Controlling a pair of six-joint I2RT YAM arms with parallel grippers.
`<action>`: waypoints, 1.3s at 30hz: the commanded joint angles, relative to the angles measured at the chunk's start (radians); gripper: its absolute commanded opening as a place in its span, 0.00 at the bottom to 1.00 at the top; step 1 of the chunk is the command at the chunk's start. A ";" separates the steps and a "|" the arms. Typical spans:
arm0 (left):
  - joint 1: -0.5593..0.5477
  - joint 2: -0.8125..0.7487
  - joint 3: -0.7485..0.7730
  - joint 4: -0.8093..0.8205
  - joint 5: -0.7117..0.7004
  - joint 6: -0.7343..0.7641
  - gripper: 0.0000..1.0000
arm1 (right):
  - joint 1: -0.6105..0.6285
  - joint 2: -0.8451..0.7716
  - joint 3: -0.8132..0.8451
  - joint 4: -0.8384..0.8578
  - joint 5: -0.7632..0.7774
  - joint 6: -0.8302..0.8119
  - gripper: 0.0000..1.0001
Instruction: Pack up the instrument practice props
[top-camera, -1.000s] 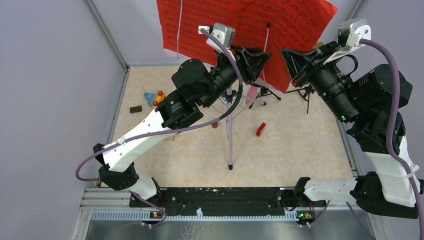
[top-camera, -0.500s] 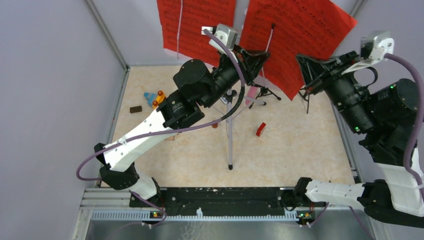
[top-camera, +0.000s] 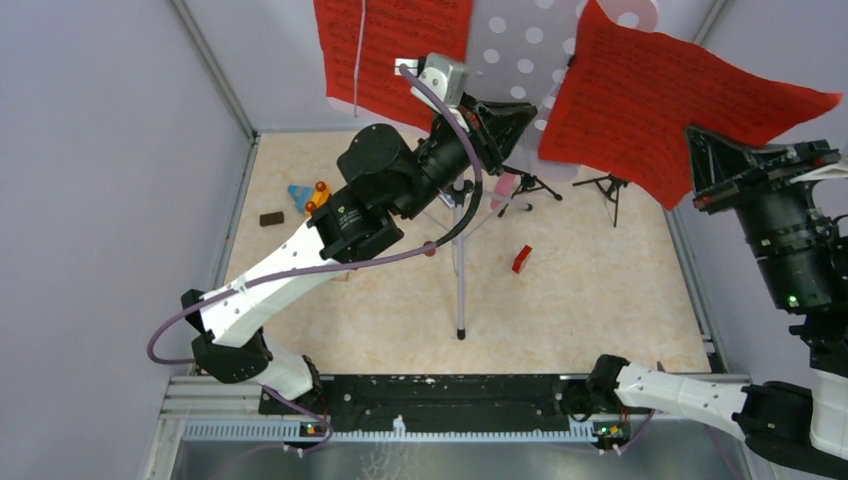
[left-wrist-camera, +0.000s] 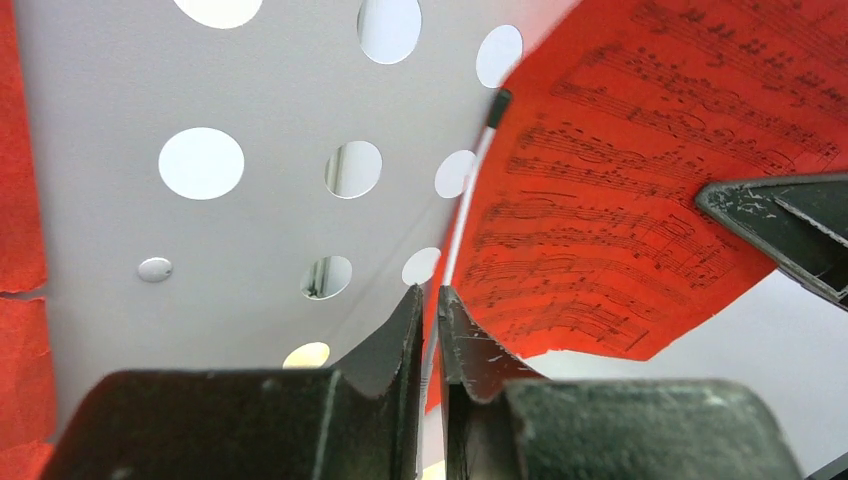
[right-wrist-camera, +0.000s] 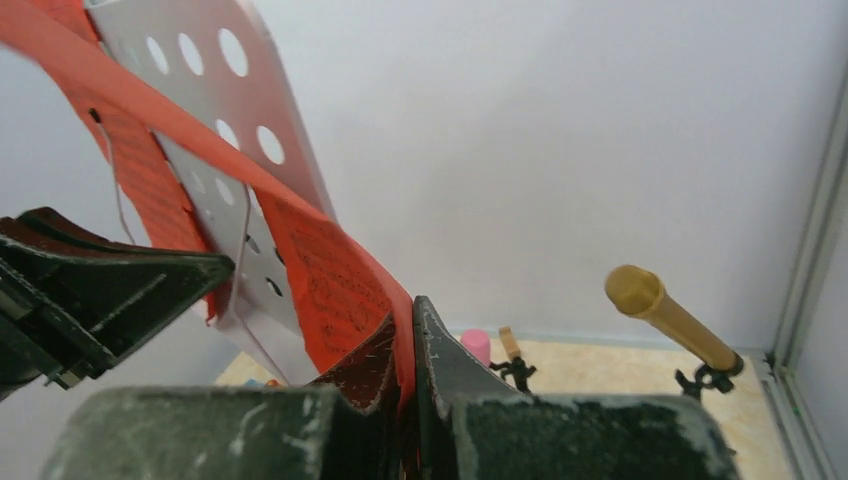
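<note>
My left gripper (left-wrist-camera: 428, 292) has pinched down since a second ago. Its fingers are all but together, and the tray's thin wire page-retainer (left-wrist-camera: 465, 205) runs into the slit between them, at the lower edge of the grey punched tray (left-wrist-camera: 280, 90). The right gripper (right-wrist-camera: 405, 312) is clamped on the edge of the right red page (top-camera: 680, 110). A second ago that page lay flat on the tray. Now the right arm has swung out to the right, and the sheet hangs partly off the tray, baring the holes. The left red page (top-camera: 400, 45) hasn't moved, and the tray is still up on its silver pole (top-camera: 459, 270). The gold microphone (right-wrist-camera: 665, 315) and pink microphone (right-wrist-camera: 476, 345) stand on the table beyond.
</note>
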 joint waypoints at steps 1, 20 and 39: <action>-0.002 -0.041 -0.006 0.023 0.008 0.022 0.16 | -0.005 -0.061 -0.001 -0.110 0.094 0.047 0.00; -0.002 -0.122 -0.071 0.011 -0.014 0.046 0.54 | -0.005 -0.174 -0.241 -0.578 0.393 0.649 0.00; -0.001 -0.505 -0.399 -0.242 -0.148 -0.062 0.78 | -0.005 -0.123 -0.817 -0.618 0.251 1.123 0.00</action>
